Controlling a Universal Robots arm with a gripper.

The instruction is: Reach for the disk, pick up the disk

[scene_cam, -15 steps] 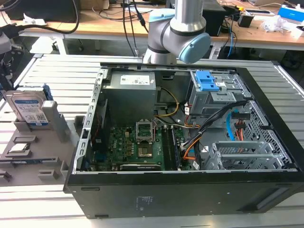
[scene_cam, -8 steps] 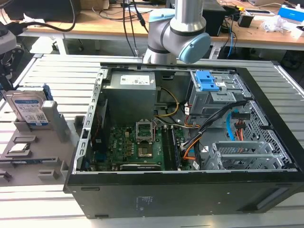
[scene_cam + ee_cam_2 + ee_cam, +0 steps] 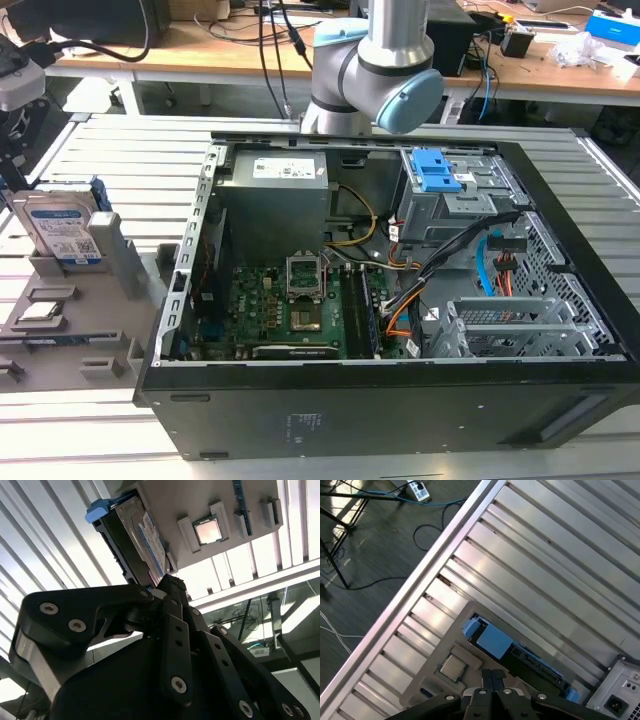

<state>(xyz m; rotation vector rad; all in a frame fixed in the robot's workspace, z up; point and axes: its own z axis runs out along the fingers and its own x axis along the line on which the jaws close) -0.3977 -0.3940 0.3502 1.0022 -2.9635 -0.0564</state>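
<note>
The disk (image 3: 62, 228) stands on edge in a grey holder (image 3: 100, 325) at the exterior view's left, outside the computer case. It is silver with a white-and-blue label and a blue bracket along its edge. My gripper (image 3: 18, 130) hangs above and slightly behind it, apart from it. In the first wrist view the blue bracket of the disk (image 3: 492, 642) lies just beyond my gripper (image 3: 492, 676), whose black fingers are pressed together with nothing between them. The second wrist view shows the disk (image 3: 135, 535) past the tip of the gripper (image 3: 167, 582).
An open black computer case (image 3: 380, 400) takes up the middle of the slatted metal table (image 3: 130, 150). A processor chip (image 3: 452, 666) sits in the holder beside the disk. The table's edge and a floor with cables (image 3: 375, 540) lie close by. The arm's base (image 3: 370, 70) stands behind the case.
</note>
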